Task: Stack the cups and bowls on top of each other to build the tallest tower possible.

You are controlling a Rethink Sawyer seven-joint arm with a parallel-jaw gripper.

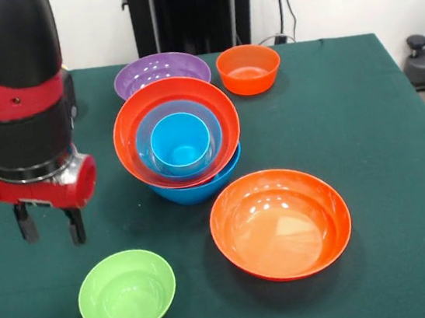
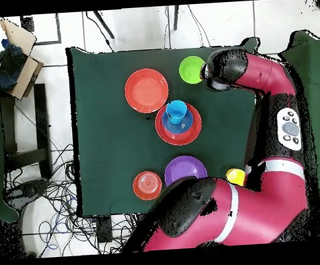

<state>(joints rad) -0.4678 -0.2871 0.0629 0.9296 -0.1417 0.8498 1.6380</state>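
Observation:
The tower (image 1: pixel 179 140) stands mid-table: a large blue bowl (image 1: pixel 200 186) at the bottom, a large orange bowl (image 1: pixel 127 135), a medium blue bowl (image 1: pixel 147 136) and the sky blue cup (image 1: pixel 181 142) nested inside; the magenta bowl is hidden. The tower also shows in the overhead view (image 2: pixel 178 120). My gripper (image 1: pixel 49 225) is open and empty, hanging left of the tower, above and behind the small lime green bowl (image 1: pixel 126 292). The second large orange bowl (image 1: pixel 280 223) sits front right. The purple bowl (image 1: pixel 160 73) and small orange bowl (image 1: pixel 248 68) sit behind. The yellow cup (image 2: pixel 235 177) shows only overhead, beside my arm.
All stands on a dark green cloth table (image 1: pixel 364 123). In the overhead view the arm's wrist (image 2: pixel 220 72) covers the gripper next to the green bowl (image 2: pixel 192 69). A black pedestal (image 1: pixel 192 13) rises behind the table.

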